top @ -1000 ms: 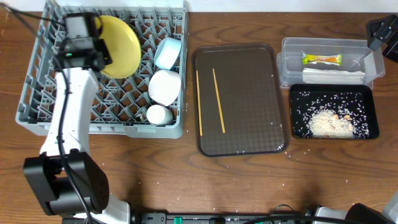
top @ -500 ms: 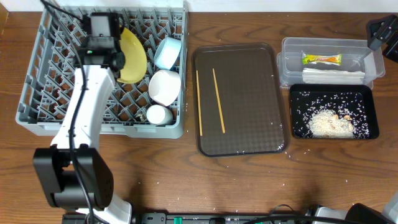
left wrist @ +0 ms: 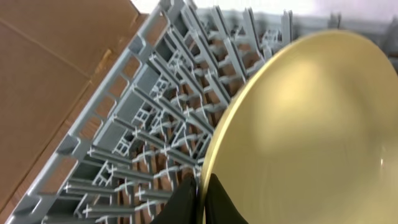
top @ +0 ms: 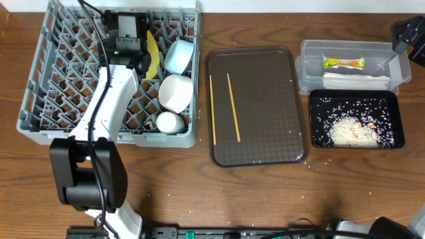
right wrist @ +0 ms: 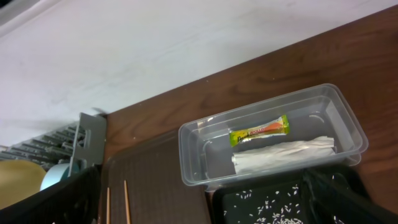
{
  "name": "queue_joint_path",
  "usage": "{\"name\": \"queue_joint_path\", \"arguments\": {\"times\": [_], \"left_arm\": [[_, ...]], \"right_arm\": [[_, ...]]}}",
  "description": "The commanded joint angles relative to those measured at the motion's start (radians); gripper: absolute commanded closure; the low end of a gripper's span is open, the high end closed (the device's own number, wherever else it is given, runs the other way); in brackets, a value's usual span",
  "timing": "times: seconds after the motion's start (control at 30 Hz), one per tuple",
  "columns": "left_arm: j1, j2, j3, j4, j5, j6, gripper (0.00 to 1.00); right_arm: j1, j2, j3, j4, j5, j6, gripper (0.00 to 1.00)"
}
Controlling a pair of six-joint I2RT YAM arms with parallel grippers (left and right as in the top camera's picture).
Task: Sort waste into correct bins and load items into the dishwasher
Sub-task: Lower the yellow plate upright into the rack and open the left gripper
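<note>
My left gripper (top: 131, 41) is shut on the rim of the yellow plate (top: 153, 57) and holds it on edge among the pegs of the grey dish rack (top: 53, 86). The left wrist view shows the fingers (left wrist: 200, 200) pinching the plate (left wrist: 311, 137). The light-blue bowl (top: 179, 56), white bowl (top: 176, 93) and white cup (top: 169, 121) stand in the rack. Two chopsticks (top: 233, 106) lie on the brown tray (top: 279, 139). The clear tub (top: 302, 66) holds the wrapper (top: 343, 63) and folded paper (top: 355, 81). The black tray (top: 400, 119) holds rice (top: 352, 131). My right gripper (right wrist: 208, 200) is open and empty, high above the tub (right wrist: 193, 155).
Bare wooden table (top: 265, 199) lies in front of the rack and trays. The right arm (top: 408, 33) hangs at the far right corner. A few rice grains are scattered on the table near the front edge.
My left gripper has moved right across the rack with the yellow plate. The plate has turned from face-up to standing on edge beside the light-blue bowl. The right arm has not moved.
</note>
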Motion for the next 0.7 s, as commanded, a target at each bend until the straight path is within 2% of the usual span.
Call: {"name": "queue_joint_path", "arguments": {"times": [0.0,0.07,0.23,0.33,0.67], "left_arm": [[-0.009,0.038,-0.006,0.036,0.026,-0.002,0.91],[-0.013,0.045,-0.006,0.054,0.026,-0.002,0.85],[-0.041,0.044,-0.006,0.071,0.025,-0.002,0.46],[-0.066,0.044,-0.006,0.072,0.025,-0.002,0.37],[-0.133,0.005,0.053,0.027,0.035,-0.027,0.23]], "right_arm": [[-0.010,0.002,0.001,-0.002,-0.007,0.010,0.01],[-0.010,0.002,0.001,-0.002,-0.007,0.010,0.01],[-0.010,0.002,0.001,-0.002,-0.007,0.010,0.01],[-0.010,0.002,0.001,-0.002,-0.007,0.010,0.01],[-0.010,0.002,0.001,-0.002,-0.007,0.010,0.01]]}}
